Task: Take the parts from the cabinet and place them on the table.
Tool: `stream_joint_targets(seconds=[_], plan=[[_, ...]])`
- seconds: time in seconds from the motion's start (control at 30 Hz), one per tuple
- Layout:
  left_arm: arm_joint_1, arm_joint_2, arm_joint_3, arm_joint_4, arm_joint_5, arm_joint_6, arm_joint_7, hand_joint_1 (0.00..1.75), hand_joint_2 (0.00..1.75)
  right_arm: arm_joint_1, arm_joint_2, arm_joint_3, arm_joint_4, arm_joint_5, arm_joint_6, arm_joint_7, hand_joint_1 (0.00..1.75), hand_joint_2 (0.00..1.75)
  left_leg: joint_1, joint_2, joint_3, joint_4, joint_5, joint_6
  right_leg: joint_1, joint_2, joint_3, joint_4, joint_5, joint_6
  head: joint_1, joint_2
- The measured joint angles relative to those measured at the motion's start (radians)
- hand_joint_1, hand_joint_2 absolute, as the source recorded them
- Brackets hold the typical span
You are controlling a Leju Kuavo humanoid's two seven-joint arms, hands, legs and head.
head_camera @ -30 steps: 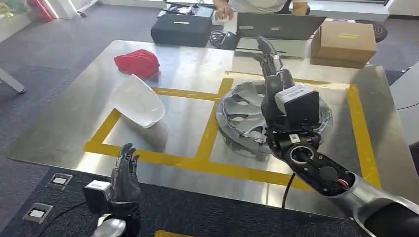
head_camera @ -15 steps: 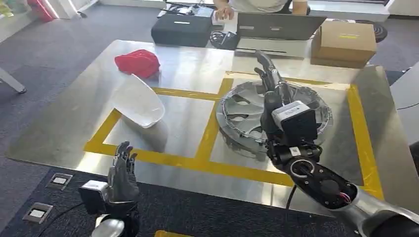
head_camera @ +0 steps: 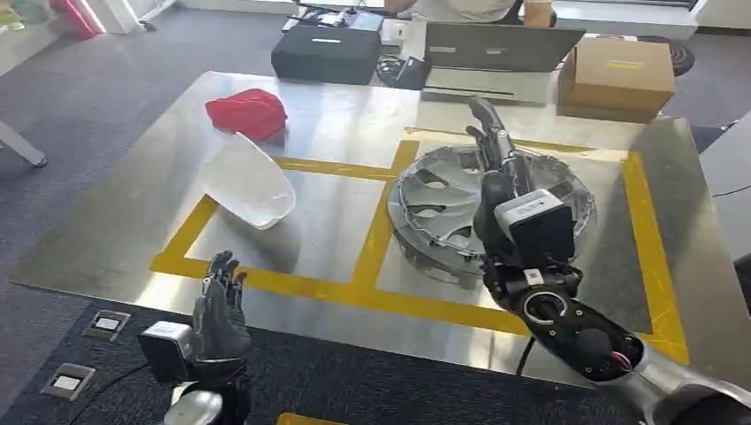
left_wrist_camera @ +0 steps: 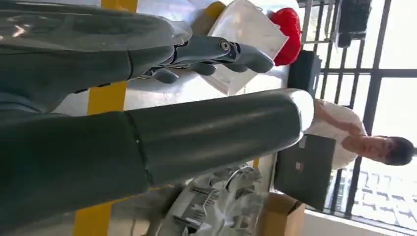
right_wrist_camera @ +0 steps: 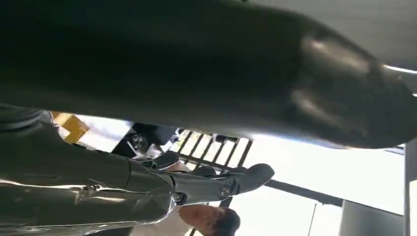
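Note:
A silver wheel cover point(head_camera: 443, 208) lies flat on the steel table point(head_camera: 115, 221), inside the right yellow-taped square. My right hand point(head_camera: 494, 164) hovers over it with fingers stretched out and apart, holding nothing; the right wrist view shows those fingers point(right_wrist_camera: 206, 186) bare. A white curved part point(head_camera: 248, 181) rests in the left taped square, and a red part point(head_camera: 248, 112) lies beyond it. My left hand point(head_camera: 221, 310) is raised at the table's near edge, fingers spread and empty. The left wrist view shows the white part point(left_wrist_camera: 246, 24), the red part point(left_wrist_camera: 287, 29) and the wheel cover point(left_wrist_camera: 216, 206).
Beyond the table's far edge are a black case point(head_camera: 326, 53), a laptop point(head_camera: 500, 46) and a cardboard box point(head_camera: 615, 75). A person point(head_camera: 469, 9) sits behind the laptop. Yellow tape point(head_camera: 376, 230) marks two squares on the table. Grey carpet with floor sockets point(head_camera: 106, 325) lies below.
My right arm has drawn back toward me and sunk a little, its hand still spread over the wheel cover. My left hand has barely moved. The parts have not moved.

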Motion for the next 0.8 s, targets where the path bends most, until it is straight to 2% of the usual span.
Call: stream_joint_targets(seconds=[0.33,0.53,0.57,0.6,0.63,0.67,0.7,0.77,0.8], plan=[[-0.007,-0.001,0.0,0.0,0.0,-0.003,0.0,0.0,0.0,0.018,0.0,-0.006,-0.008,-0.004,0.0,-0.005,0.0,0.0,0.0,0.0,0.0,0.0,0.0,0.0,0.0,0.0,0.0,0.0,0.0,0.0,0.0,0.0],[-0.009,-0.006,0.0,0.0,0.001,-0.003,-0.001,0.0,0.0,0.031,0.0,-0.019,-0.008,-0.036,0.014,-0.029,0.0,0.0,0.0,0.0,0.0,0.0,0.0,0.0,0.0,0.0,0.0,0.0,0.0,0.0,0.0,0.0],[-0.01,-0.006,0.0,0.0,0.001,-0.003,-0.002,0.0,0.0,0.031,0.0,-0.019,-0.008,-0.036,0.015,-0.029,0.0,0.0,-0.005,0.0,-0.002,0.007,-0.006,0.006,-0.008,0.0,0.004,-0.012,0.001,0.009,0.001,0.0],[-0.009,-0.007,0.0,0.0,0.0,-0.003,-0.002,0.0,0.0,0.031,0.0,-0.021,-0.01,-0.037,0.015,-0.03,0.0,0.0,-0.006,-0.001,0.007,-0.012,-0.002,0.022,-0.008,0.0,0.012,-0.024,0.005,0.015,-0.002,0.0],[-0.01,-0.009,0.0,0.0,0.0,-0.003,-0.003,0.0,0.0,0.034,0.0,-0.023,-0.016,-0.037,0.015,-0.032,0.0,0.0,0.001,0.001,0.034,-0.051,0.008,0.031,0.003,0.001,0.029,-0.046,0.01,0.02,-0.007,0.0],[-0.01,-0.01,0.0,0.0,0.0,-0.003,-0.003,0.0,0.0,0.037,0.0,-0.028,-0.017,-0.036,0.016,-0.036,0.0,0.0,0.008,0.006,0.059,-0.086,0.025,0.026,0.0,-0.003,0.029,-0.035,0.004,0.02,-0.004,0.0],[-0.013,-0.012,0.0,0.0,0.0,-0.004,-0.003,0.0,0.0,0.035,0.0,-0.032,-0.017,-0.036,0.017,-0.039,0.0,0.0,0.012,0.009,0.075,-0.103,0.03,0.028,0.001,-0.006,0.009,0.012,-0.03,0.023,0.003,0.0],[-0.016,-0.016,0.0,0.001,0.0,-0.006,-0.001,0.0,0.0,0.044,0.0,-0.036,-0.017,-0.037,0.023,-0.044,0.0,0.0,0.018,0.014,0.081,-0.105,0.028,0.024,-0.008,-0.006,-0.067,0.174,-0.105,0.035,0.014,0.0],[-0.015,-0.016,0.0,0.002,0.0,-0.006,0.0,0.0,0.0,0.051,0.0,-0.039,-0.017,-0.038,0.027,-0.047,0.0,0.0,0.021,0.015,0.08,-0.104,0.026,0.021,-0.015,-0.006,-0.101,0.236,-0.125,0.043,0.017,0.0]])
